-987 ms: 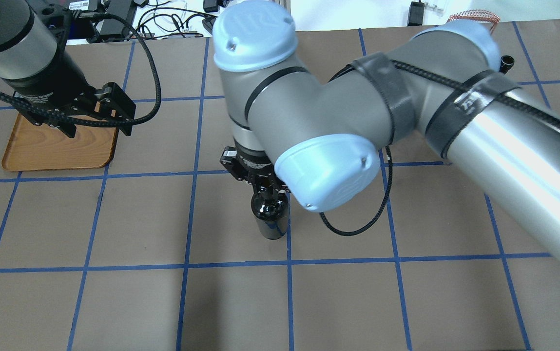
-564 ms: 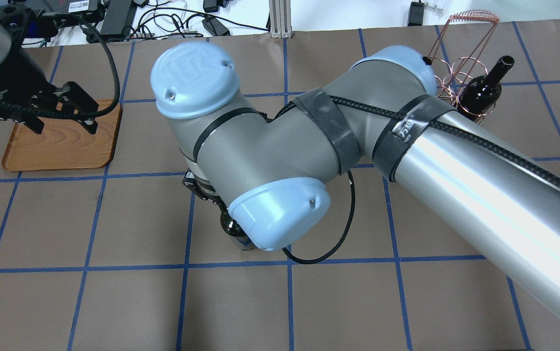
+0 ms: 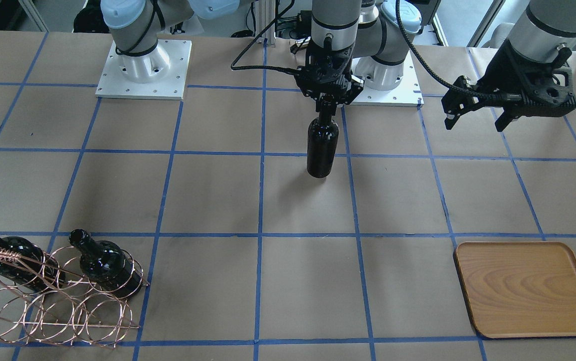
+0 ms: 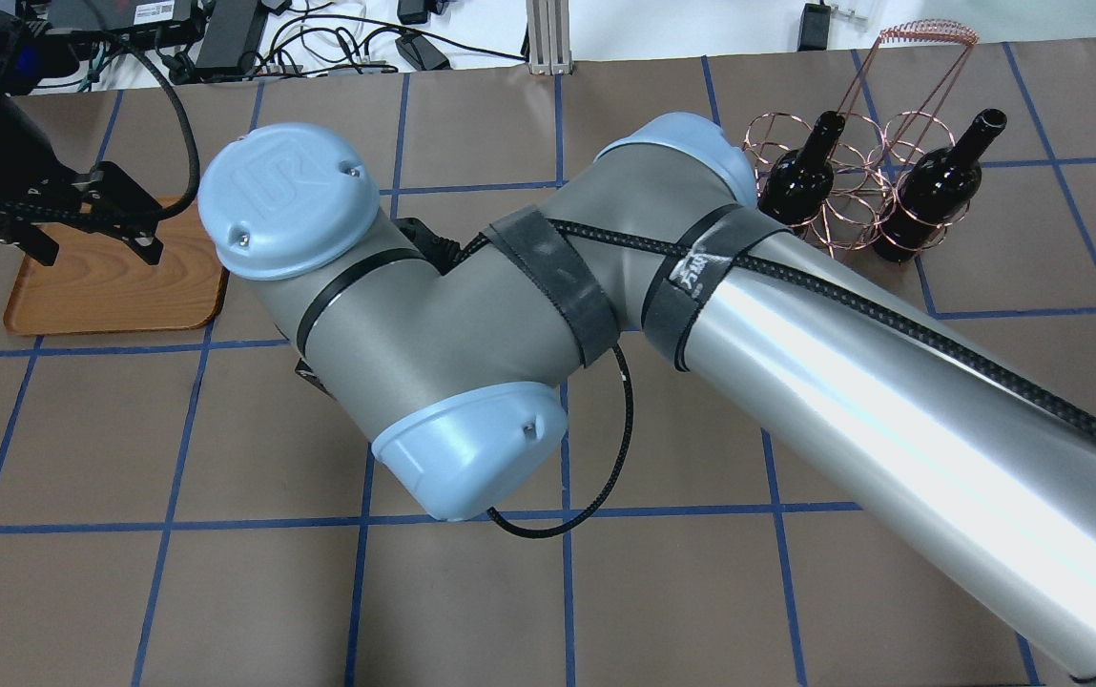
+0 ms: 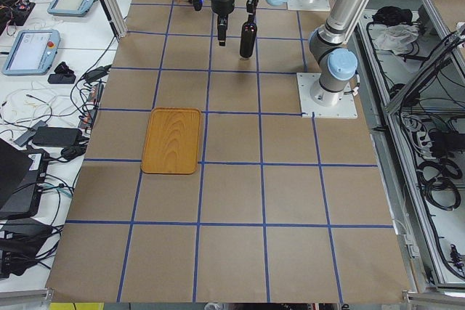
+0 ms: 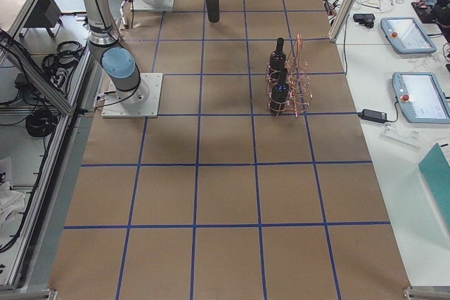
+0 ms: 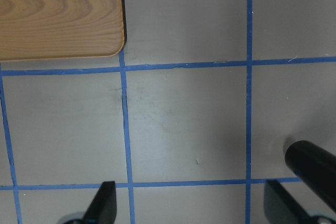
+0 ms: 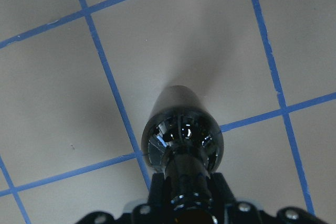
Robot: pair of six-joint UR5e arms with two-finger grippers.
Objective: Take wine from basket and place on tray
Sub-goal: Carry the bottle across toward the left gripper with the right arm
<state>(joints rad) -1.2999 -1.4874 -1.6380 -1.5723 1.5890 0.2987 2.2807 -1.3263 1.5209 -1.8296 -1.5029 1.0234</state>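
Observation:
My right gripper (image 3: 325, 103) is shut on the neck of a dark wine bottle (image 3: 323, 145) and holds it upright over the middle of the table. The right wrist view shows the bottle (image 8: 182, 135) hanging below the gripper (image 8: 181, 195). In the overhead view my right arm hides both. The copper wire basket (image 3: 52, 306) holds two more bottles (image 3: 110, 263), also visible from overhead (image 4: 796, 181). The wooden tray (image 3: 528, 288) lies empty. My left gripper (image 3: 473, 115) is open and empty, hovering near the tray's edge (image 4: 118, 286).
Blue tape lines grid the brown table. The left wrist view shows the tray's corner (image 7: 58, 14) and the carried bottle's base (image 7: 315, 169) at lower right. Cables and electronics (image 4: 223, 29) lie beyond the far table edge. The arm bases (image 3: 142, 70) stand on white plates.
My right arm has swung leftward in the overhead view, carrying the bottle under it and uncovering the basket. My left gripper has drawn back to the left, still open.

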